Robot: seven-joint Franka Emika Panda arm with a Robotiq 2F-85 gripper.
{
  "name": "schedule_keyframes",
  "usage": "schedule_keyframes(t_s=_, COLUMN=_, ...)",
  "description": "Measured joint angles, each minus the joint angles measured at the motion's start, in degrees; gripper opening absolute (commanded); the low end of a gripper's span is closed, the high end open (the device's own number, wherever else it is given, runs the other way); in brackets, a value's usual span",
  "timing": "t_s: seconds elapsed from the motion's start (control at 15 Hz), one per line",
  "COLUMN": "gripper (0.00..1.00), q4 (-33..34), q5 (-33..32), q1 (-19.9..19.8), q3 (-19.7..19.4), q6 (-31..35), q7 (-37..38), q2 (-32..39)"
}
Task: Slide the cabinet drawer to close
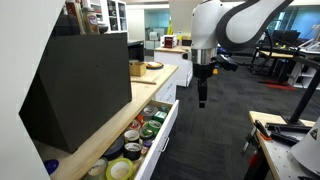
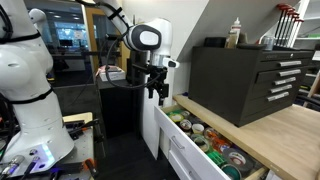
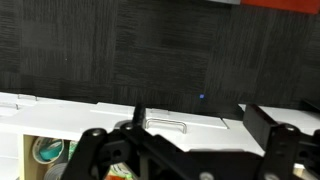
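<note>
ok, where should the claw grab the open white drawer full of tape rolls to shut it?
Take the small silver bar handle on the white drawer's front panel, or simply press on that panel. Come from the aisle side, where the claw hangs. The handle lies horizontal on the outward face, and the drawer slides straight back under the wooden countertop.

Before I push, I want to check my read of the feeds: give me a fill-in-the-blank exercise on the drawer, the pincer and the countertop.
1. The white drawer below the countertop stands ____.
2. The pincer hangs near the drawer's front, gripping ____.
3. The dark tool chest sits on a countertop made of ____.
Missing words: open; nothing; wood.
</note>
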Motion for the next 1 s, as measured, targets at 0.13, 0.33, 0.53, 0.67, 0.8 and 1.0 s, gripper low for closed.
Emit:
schedule_keyframes(t_s=0.13, gripper=1.0, q4=0.01, q5=-0.17, q1=0.0, q3=0.0, q6=0.3, q7=-0.26, q2=0.88)
schedule_keyframes(t_s=0.33, gripper=1.0, q4=0.05, q5=-0.18, q1=0.0, q3=0.0, q6=0.3, q7=-0.4, q2=0.87)
schedule_keyframes(t_s=0.53, gripper=1.0, q4=0.07, q5=-0.16, q1=0.0, q3=0.0, q6=0.29, q7=-0.44, q2=0.88)
schedule_keyframes(t_s=0.67, gripper=1.0, q4=0.03, q5=-0.2, q1=-0.01, q3=0.0, q6=0.35, q7=-0.09, q2=1.19)
schedule_keyframes(t_s=0.8, gripper=1.0, q4=-0.16, q5=-0.24, q1=-0.08, q3=-0.08, q6=2.4, q7=0.79, q2=2.81)
schedule_keyframes(t_s=1.0, gripper=1.0, q4=-0.23, q5=-0.91, q1=-0.43, q3=-0.33, q6=9.33, q7=3.44, q2=7.88)
